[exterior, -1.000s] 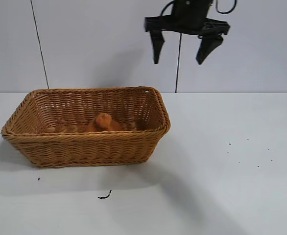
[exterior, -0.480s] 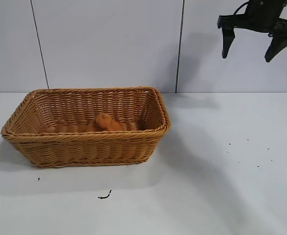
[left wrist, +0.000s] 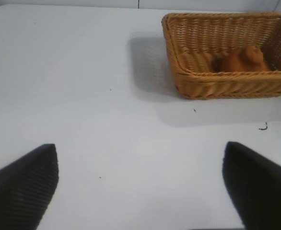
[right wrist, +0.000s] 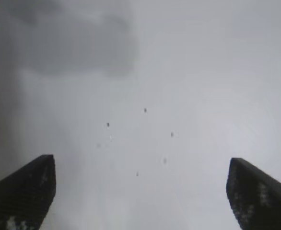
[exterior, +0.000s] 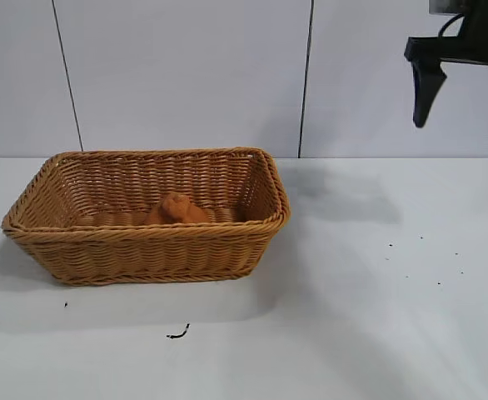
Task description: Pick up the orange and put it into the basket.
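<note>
1. My right gripper (exterior: 465, 92) hangs high over the right end of the table (exterior: 377, 333) with its fingers (exterior: 425, 87) spread wide and nothing between them; in my own wrist view only bare table with a few dark specks (right wrist: 145, 110) lies below

2. My left gripper (left wrist: 140, 189) is likewise splayed and empty, off to the side of the basket (exterior: 144, 250) and well apart from it, out of the exterior view

3. The orange (exterior: 177, 208) sits inside the basket, on its floor near the middle, so I judge the job done

4. What could go wrong: little, since I hold nothing that could drop. If either of my arms swung low toward the basket it could clip the braided rim (exterior: 152, 231) and shove or tip the light wicker, letting the round fruit roll out

5. A further descent of my right fingers would only meet the bare tabletop, a needless knock

6. The small dark scrap (exterior: 177, 334) in front of the basket is no hazard
</note>
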Controlling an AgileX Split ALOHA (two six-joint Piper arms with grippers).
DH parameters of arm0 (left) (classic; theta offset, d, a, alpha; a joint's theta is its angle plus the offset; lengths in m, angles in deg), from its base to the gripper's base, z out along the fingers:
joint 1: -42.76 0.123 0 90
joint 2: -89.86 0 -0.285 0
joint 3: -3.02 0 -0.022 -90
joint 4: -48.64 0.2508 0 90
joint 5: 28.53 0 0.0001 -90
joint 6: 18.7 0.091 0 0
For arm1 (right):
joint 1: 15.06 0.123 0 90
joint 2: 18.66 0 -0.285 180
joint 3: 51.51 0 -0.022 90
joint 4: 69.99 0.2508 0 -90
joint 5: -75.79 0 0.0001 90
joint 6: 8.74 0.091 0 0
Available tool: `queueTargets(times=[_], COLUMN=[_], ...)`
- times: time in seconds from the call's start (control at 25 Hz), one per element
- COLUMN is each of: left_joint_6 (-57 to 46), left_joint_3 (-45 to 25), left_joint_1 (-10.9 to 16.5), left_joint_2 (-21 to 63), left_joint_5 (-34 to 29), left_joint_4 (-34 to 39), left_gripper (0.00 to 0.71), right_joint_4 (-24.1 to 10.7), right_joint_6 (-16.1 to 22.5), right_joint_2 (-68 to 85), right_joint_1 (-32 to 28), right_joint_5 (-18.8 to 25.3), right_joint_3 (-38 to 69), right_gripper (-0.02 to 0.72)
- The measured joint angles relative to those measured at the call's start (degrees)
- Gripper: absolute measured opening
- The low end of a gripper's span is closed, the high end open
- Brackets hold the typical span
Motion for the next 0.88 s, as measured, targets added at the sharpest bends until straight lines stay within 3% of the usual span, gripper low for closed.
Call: queueTargets(times=[0.28,0.56,0.88], left_joint_6=[0.0,0.0,0.0], left_joint_3=[0.0,0.0,0.0], left_joint_1=[0.0,0.0,0.0], left_joint_2=[0.0,0.0,0.0], left_joint_5=[0.0,0.0,0.0], left_joint_4=[0.0,0.0,0.0], left_gripper=[0.666,0.666,0.666], right_joint_4=[0.0,0.0,0.0], right_joint_6=[-4.0,-4.4,-6.2], right_joint_2=[23.0,48.4,79.6], right_joint_1=[0.0,0.0,0.0], right_joint_5=[0.1,-0.3,-10.2], right_joint_3=[26.9,45.4,60.7], right_gripper=[0.661,0.658,0.658])
